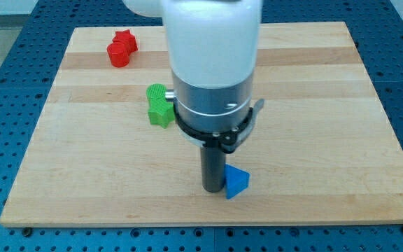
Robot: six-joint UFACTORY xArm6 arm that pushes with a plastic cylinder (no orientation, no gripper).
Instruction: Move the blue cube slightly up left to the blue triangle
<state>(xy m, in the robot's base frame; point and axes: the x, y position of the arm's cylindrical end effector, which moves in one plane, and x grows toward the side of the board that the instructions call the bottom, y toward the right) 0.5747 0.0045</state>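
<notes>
My tip [211, 189] is resting on the wooden board [327, 140], at the lower end of a straight dark rod that is hanging from the arm's white and grey body [212, 63]. The rod is a plain single piece, so there is nothing on it to spread or press together, and it is pinching nothing.

Taking the blue triangle [236, 183] as the landmark: this blue wedge-shaped block is lying near the board's bottom edge, and my tip is standing just beside it on the view's left, so close that I cannot tell whether the 2 are touching.

The blue cube is not showing anywhere in the view; the arm's body is covering a wide strip of the board above the blue triangle, so I cannot tell where the cube is lying.

A green block [160, 105] is sitting well above the blue triangle and toward the view's left, partly hidden by the grey ring of the arm; it is looking like 2 green pieces pressed together, a rounded one above and a star-like one below, though the shapes are hard to make out.

A red block [122, 47] is lying far up and to the view's left of the blue triangle, near the board's top edge; a red star is seeming to sit against a red cylinder.
</notes>
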